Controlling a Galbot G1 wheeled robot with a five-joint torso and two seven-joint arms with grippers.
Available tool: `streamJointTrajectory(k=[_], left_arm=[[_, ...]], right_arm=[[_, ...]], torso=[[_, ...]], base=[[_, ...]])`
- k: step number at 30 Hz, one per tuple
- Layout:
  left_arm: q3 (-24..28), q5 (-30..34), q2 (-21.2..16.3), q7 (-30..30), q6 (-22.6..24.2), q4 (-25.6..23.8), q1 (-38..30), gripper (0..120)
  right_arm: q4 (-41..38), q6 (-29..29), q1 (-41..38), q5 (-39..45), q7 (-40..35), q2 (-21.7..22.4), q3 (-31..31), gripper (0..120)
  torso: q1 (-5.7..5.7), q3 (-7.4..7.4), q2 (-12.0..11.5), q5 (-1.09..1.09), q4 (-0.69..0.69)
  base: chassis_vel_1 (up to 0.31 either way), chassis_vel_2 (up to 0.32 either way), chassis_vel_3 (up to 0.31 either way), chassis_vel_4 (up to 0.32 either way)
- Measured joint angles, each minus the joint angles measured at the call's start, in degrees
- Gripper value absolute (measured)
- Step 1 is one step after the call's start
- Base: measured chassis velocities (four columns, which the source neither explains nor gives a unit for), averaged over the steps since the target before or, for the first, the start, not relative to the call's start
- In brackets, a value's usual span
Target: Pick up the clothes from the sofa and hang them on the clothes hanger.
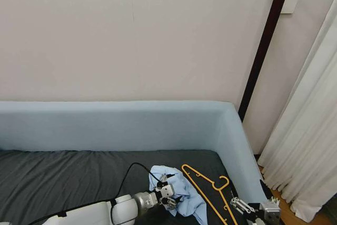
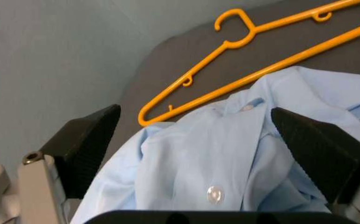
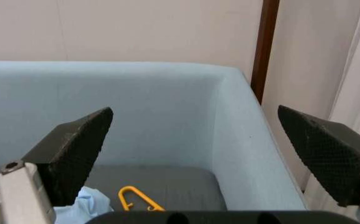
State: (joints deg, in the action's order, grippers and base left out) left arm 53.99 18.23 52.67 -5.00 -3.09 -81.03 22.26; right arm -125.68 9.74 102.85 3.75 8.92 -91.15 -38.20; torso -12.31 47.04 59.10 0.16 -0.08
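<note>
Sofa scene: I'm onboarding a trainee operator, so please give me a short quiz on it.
1. True or false: the left gripper has its jaws shut on the blue shirt.
2. The hanger on the sofa is: A orange, B white, C black.
3. What does the right gripper hold?
Key: 1 false, jaws open over it; 2 A; 3 nothing, jaws open.
</note>
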Motion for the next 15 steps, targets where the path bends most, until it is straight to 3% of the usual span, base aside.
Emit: streamJointTrajectory(k=[9,15], left_arm=[[-0.06,-0.16,4.70,0.46,-1.55,5.54,0.91,90],[-0.30,-1.43,8.07,0.67,-2.00,10.25,1.75,66]], right_arm=[[-0.08,0.05,-0.07,0.07,0.00,0.18,0.37,100],[-0.31,-0.16,-0.18,0.92,-0.28,0.63,0.19,100]], torso=[[0.01,-0.01,0.01,0.00,0.01],[0.01,0.00,0.01,0.00,0.00]], base=[[0.000,0.000,0.000,0.000],[0.000,0.000,0.000,0.000]])
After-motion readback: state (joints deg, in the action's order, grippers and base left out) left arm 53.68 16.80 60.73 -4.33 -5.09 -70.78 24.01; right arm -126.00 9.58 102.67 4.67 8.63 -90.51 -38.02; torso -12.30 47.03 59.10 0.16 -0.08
